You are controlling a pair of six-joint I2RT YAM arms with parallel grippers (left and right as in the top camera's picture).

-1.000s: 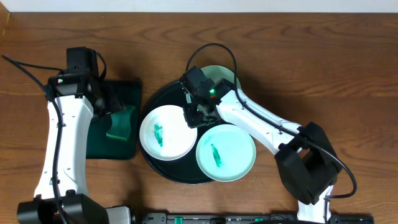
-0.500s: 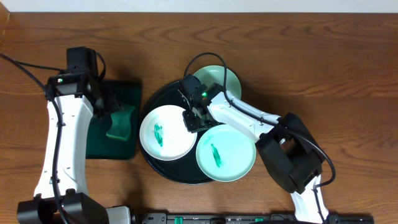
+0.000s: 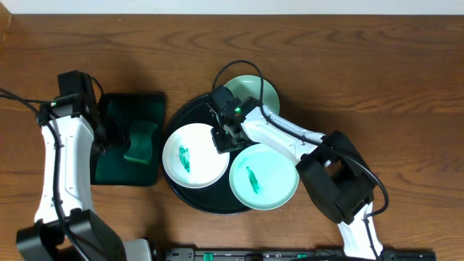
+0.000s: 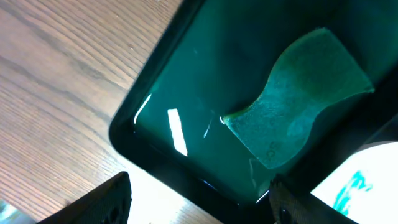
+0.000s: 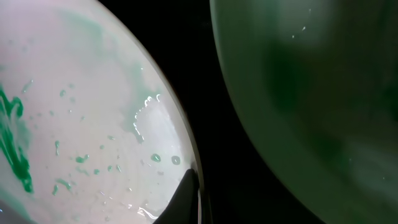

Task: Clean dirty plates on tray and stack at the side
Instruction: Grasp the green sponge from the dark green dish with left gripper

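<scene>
Fingertip (image 5: pixel 186 194) at white plate (image 5: pixel 74 93) rim

table (image 3: pixel 362 58): mid-brown wood, darker grain streaks running lengthwise.
tray (image 3: pixel 190 197): plain black.
white plate (image 3: pixel 206 156): white, with one teal-green smear (image 3: pixel 185 157) left of centre. in the right wrist view the white plate (image 5: pixel 81 93) carries a dark teal squiggle at its left edge, a paler green wash and scattered green specks.
front mint plate (image 3: pixel 275 170): pale mint, teal-green streak (image 3: pixel 252 179) near centre.
rear mint plate (image 3: pixel 261 90): pale mint, plain where visible.
rectangular tray (image 3: pixel 119 165): dark green, glossy, white glints in the left wrist view.
sponge (image 3: pixel 139 141): mid green, faintly mottled.
left arm (image 3: pixel 61 167), right arm (image 3: pixel 283 138): white shells, black joints. green light (image 3: pixel 235 110) on the right arm.
</scene>
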